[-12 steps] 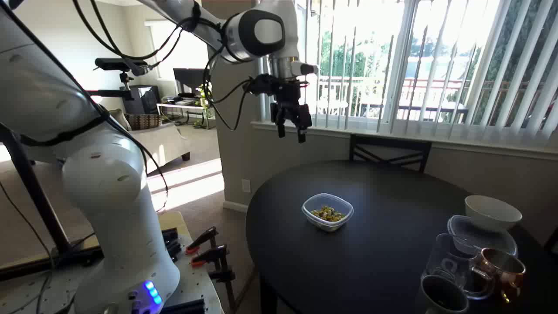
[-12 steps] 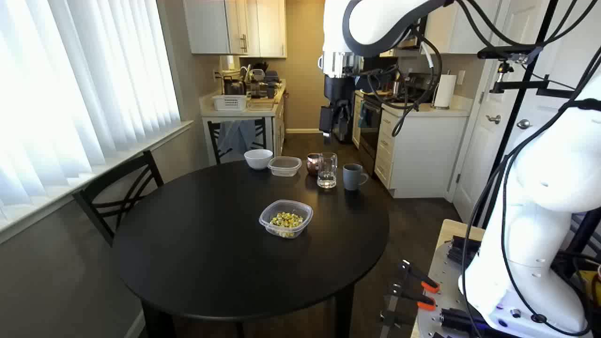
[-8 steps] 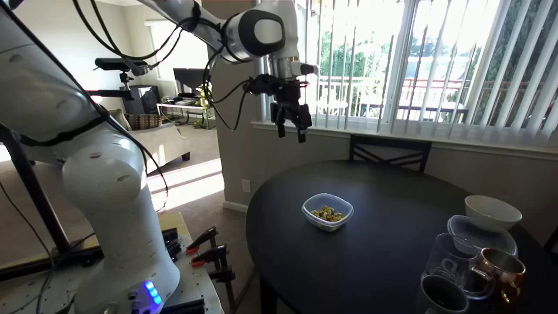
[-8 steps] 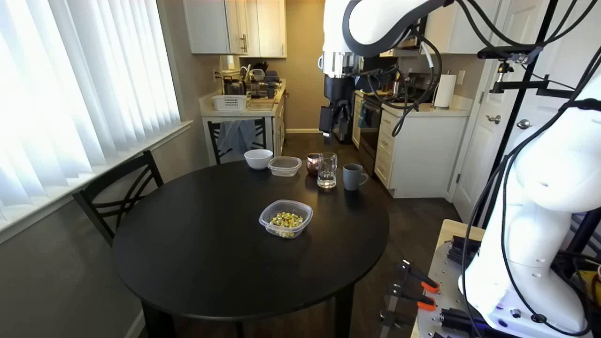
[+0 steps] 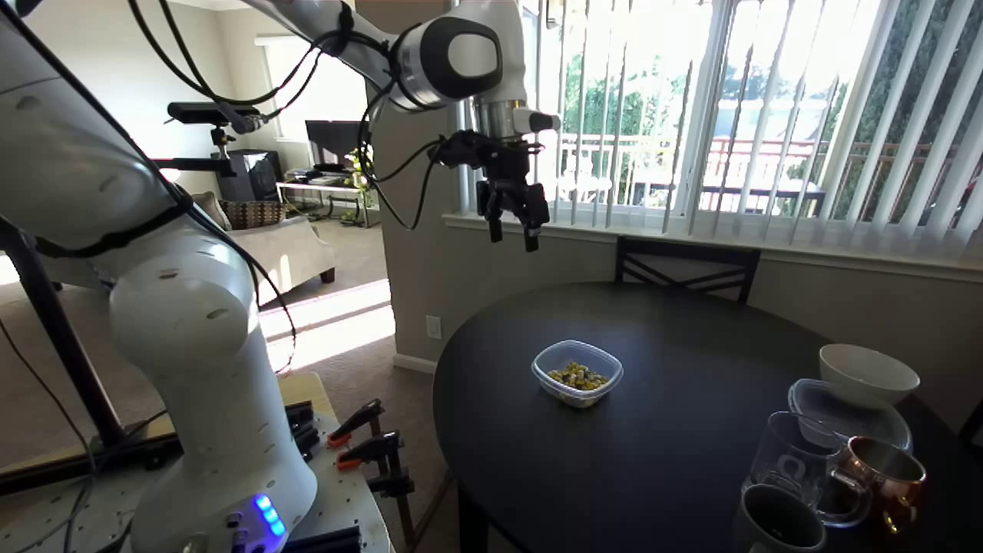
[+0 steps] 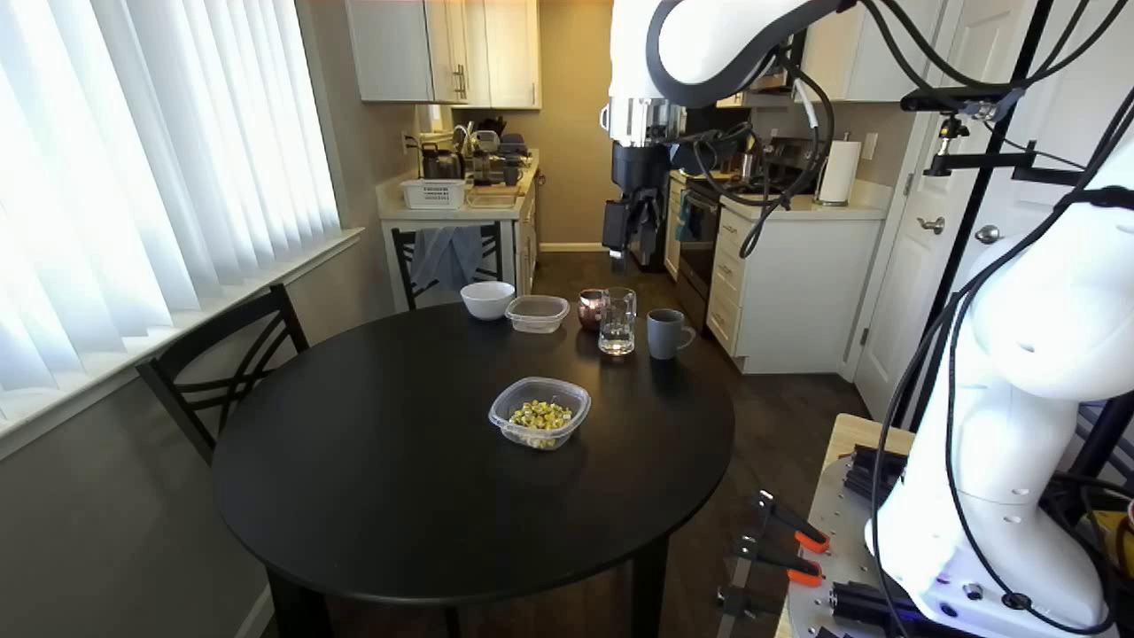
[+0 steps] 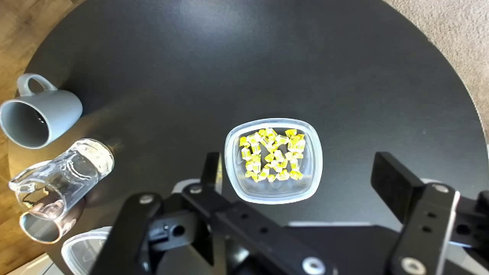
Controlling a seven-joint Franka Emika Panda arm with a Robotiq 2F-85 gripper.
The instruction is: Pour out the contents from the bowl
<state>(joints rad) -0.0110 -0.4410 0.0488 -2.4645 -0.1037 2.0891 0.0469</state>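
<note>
My gripper (image 5: 514, 238) is matt, its screws (image 7: 313, 265) shiny metal. The bowl (image 7: 275, 196) is clear plastic, smooth and glossy. Its contents (image 7: 279, 156) have a crinkled shine, but glare washes them out and I can't name the material. The table (image 7: 153, 49) is smooth with a satin sheen. The mug (image 7: 63, 110) is glazed, the tankard (image 7: 72, 172) clear glass, the cup (image 5: 898, 493) polished copper; the floor (image 7: 17, 42) shows wood grain, the carpet (image 7: 443, 23) is rough, the towel (image 6: 450, 254) matt cloth.

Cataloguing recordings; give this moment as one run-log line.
clear rounded-square plastic bowl: upright on round black table; small yellow pieces: inside bowl; black fingers: open, holding nothing, apart from bowl; pour: not begun
</note>
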